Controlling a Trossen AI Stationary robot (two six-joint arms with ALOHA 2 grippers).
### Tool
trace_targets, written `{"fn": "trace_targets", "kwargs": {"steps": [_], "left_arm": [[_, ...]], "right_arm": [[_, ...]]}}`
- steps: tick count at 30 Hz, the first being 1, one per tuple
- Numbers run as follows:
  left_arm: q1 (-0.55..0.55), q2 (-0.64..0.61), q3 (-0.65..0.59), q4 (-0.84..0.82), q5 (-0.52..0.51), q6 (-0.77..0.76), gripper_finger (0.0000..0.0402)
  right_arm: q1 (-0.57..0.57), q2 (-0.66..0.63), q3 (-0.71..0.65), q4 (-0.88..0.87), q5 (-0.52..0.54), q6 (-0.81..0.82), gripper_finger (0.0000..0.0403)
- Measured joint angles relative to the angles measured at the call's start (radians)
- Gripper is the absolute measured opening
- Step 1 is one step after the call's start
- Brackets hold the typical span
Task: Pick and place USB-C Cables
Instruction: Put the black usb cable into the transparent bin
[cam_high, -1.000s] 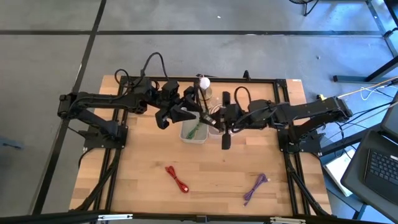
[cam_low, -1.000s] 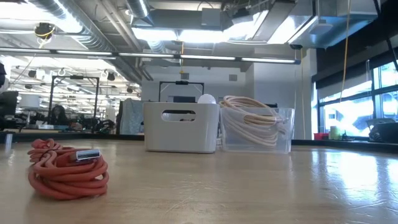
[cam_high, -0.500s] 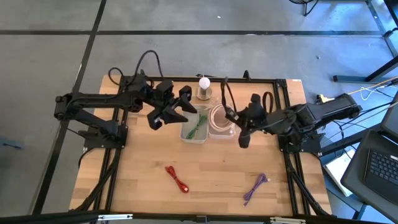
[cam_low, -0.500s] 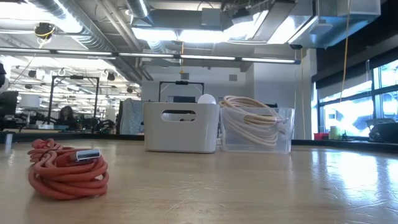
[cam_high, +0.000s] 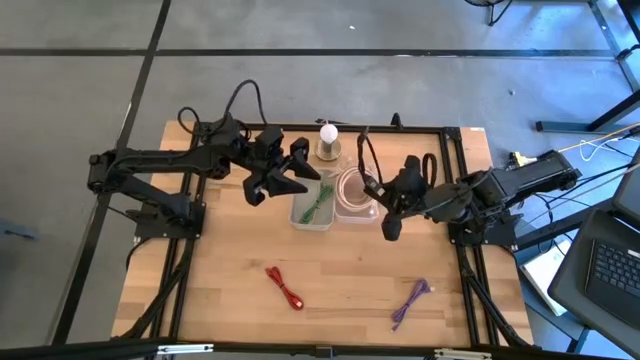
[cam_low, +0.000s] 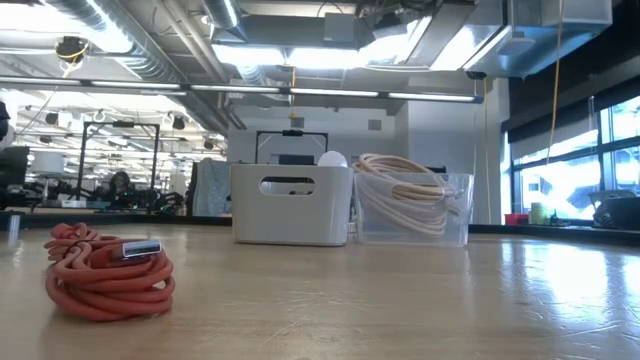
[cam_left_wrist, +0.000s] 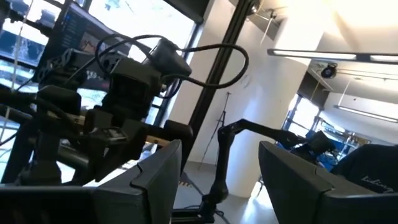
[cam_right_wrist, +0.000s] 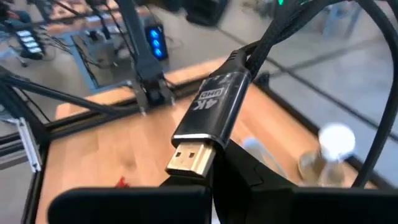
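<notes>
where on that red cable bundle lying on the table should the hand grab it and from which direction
Come straight down from above on the red cable bundle, hand closing across its narrow width at the middle. It lies flat on the wooden table as a long, slim folded bundle running diagonally, with bare wood on both long sides for the fingers. The middle probably catches all strands; the ends are looser.

Pulled back from over the bins: left gripper (cam_high: 283, 181) and right gripper (cam_high: 392, 215), the latter lifting a black cable (cam_high: 365, 150).
</notes>
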Motion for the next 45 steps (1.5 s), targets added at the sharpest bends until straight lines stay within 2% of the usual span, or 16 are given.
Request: {"fn": "trace_targets", "kwargs": {"steps": [7, 24, 28, 32, 45], "left_arm": [[0.001, 0.000, 0.000, -0.045, -0.004, 0.000, 0.0207], [0.001, 0.000, 0.000, -0.045, -0.006, 0.018, 0.0207], [0.001, 0.000, 0.000, -0.045, -0.008, 0.018, 0.0207], [0.001, 0.000, 0.000, -0.046, -0.027, 0.018, 0.0207], [0.001, 0.001, 0.000, -0.069, -0.040, 0.019, 0.0207]], "right_arm": [[0.000, 0.000, -0.013, -0.145, -0.025, 0.214, 0.0011], [-0.005, 0.001, -0.184, -0.042, -0.046, 0.336, 0.0011], [-0.023, 0.001, -0.218, -0.009, -0.087, 0.367, 0.0011], [-0.059, 0.016, -0.247, 0.064, -0.149, 0.364, 0.0011], [-0.183, 0.053, -0.243, 0.068, -0.275, 0.303, 0.0011]]}}
